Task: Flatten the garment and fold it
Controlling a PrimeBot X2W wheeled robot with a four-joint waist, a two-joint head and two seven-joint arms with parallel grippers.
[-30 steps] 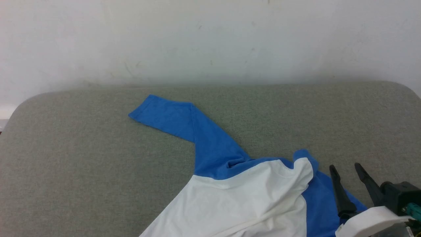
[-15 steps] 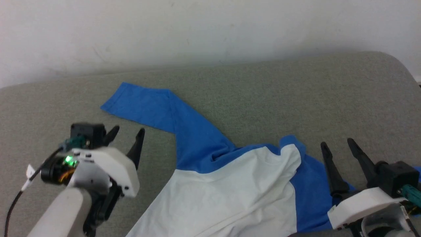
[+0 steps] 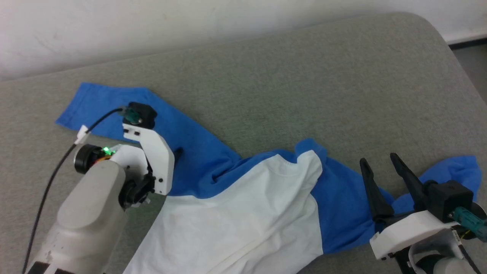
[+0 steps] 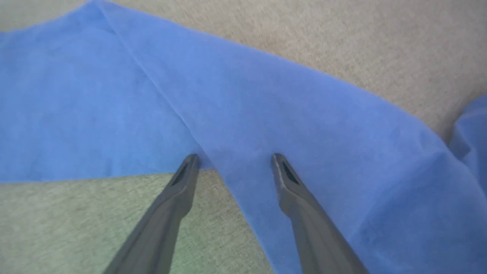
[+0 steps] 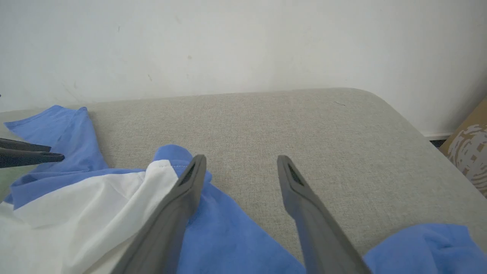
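Note:
The garment lies crumpled on the grey padded surface, white body toward me, blue sleeves spread to either side. Its left sleeve stretches flat toward the far left. My left gripper is open, fingers pointing down at the blue cloth where that sleeve meets the shoulder seam; one fingertip is over the cloth, the other at its edge. In the head view the white wrist housing hides most of those fingers. My right gripper is open above the blue right shoulder, with the bunched right sleeve beside it.
A white wall runs along the far edge of the surface. The surface's rounded corner is at the upper right, with dark floor beyond. A cardboard box stands off the right edge.
The head camera has swung down and to the right. My left arm came into view and moved right, onto the left sleeve, fingers open. The right gripper stays open by the right shoulder.

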